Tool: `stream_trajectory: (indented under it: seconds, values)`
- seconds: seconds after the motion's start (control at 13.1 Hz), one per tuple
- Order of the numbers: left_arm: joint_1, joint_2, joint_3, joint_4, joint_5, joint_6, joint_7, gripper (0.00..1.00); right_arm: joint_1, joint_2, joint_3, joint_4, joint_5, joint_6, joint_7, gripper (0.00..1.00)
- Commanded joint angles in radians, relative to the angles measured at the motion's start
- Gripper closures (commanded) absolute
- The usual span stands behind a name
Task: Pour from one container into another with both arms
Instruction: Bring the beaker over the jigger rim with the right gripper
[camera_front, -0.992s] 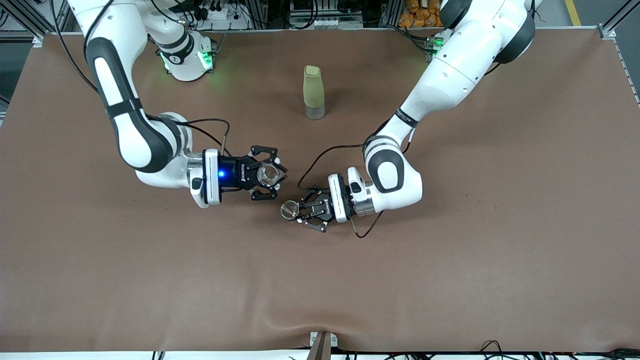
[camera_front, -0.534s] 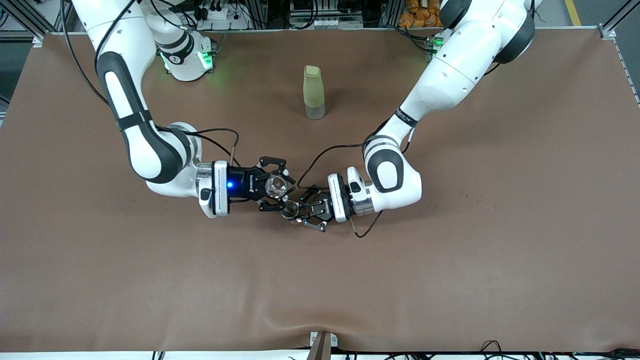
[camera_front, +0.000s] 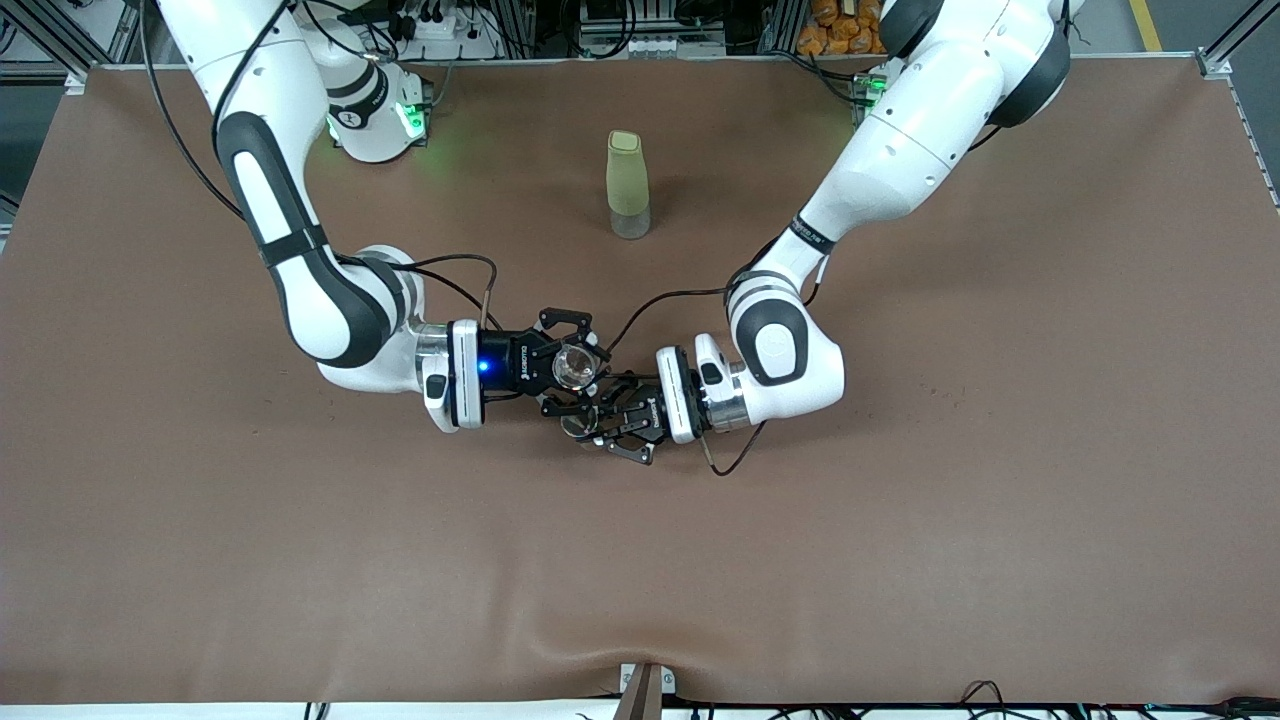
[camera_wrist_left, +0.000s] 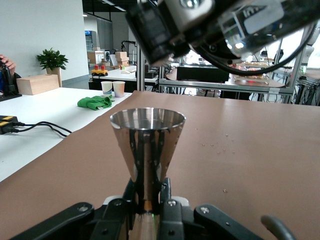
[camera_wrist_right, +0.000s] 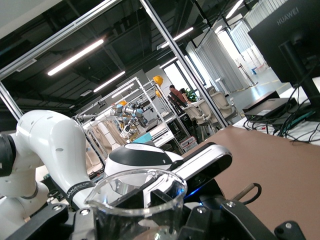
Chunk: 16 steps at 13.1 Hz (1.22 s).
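While both arms meet over the middle of the brown table (camera_front: 900, 520), each one grips its own vessel. The left gripper (camera_front: 612, 424), reaching in from the left arm's end of the table, is clamped on the narrow waist of a shiny metal jigger (camera_wrist_left: 147, 145), which stands upright with its open mouth facing up. The right gripper (camera_front: 578, 368) is clenched around a clear glass beaker (camera_wrist_right: 137, 197) and holds it tipped — in the left wrist view the right gripper and its glass hang just above the jigger's rim. From the high front camera the beaker (camera_front: 573, 365) overlaps the jigger (camera_front: 578, 422), so the glass sits above and partly over the metal cup; whether the two touch cannot be told. Any liquid in the beaker cannot be made out. Farther from the front camera, between the two robot bases, a tall olive-green bottle (camera_front: 627, 184) with a clear base stands upright on the table, well apart from both grippers.
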Motion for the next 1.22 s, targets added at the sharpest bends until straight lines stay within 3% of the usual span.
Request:
stream_trajectory:
  seconds: [0.0, 0.69, 1.15]
  values:
    - [-0.007, 0.003, -0.001, 0.003, -0.059, 0.004, 0.035, 1.00, -0.001, 0.009, 0.002, 0.022, 0.020, -0.017, 0.097, 1.00]
    - [-0.001, -0.004, -0.001, -0.021, -0.059, -0.005, 0.055, 1.00, -0.009, 0.005, -0.001, 0.022, 0.007, -0.059, 0.447, 1.00]
    - [0.011, -0.007, -0.001, -0.043, -0.059, -0.070, 0.077, 1.00, -0.010, 0.006, -0.001, 0.022, 0.006, -0.060, 0.576, 1.00]
